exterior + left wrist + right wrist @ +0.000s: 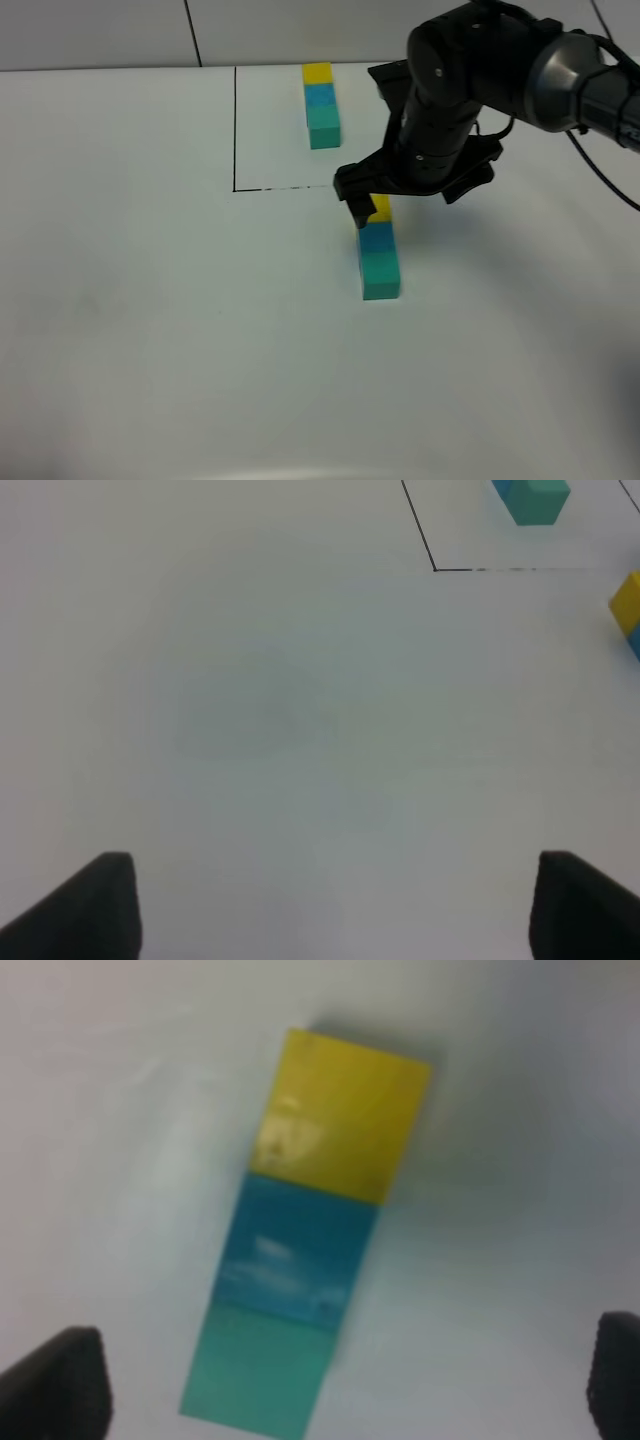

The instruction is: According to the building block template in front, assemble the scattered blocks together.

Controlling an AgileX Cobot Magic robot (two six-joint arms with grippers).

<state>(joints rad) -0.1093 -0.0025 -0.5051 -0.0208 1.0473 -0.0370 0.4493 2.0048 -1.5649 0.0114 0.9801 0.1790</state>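
The building block template, a yellow-blue-teal bar, lies at the back inside a black-lined area; its teal end shows in the left wrist view. The scattered blocks lie in one row touching each other: yellow, blue, teal-green. The right wrist view shows them from above: yellow, blue, teal-green. My right gripper hovers over the yellow end, open and empty, fingers well apart on either side of the row. My left gripper is open over bare table.
A white table carries a thin black outline around the template's area. The left wrist view catches the yellow block at its edge and the outline's corner. The right arm reaches in from the back right.
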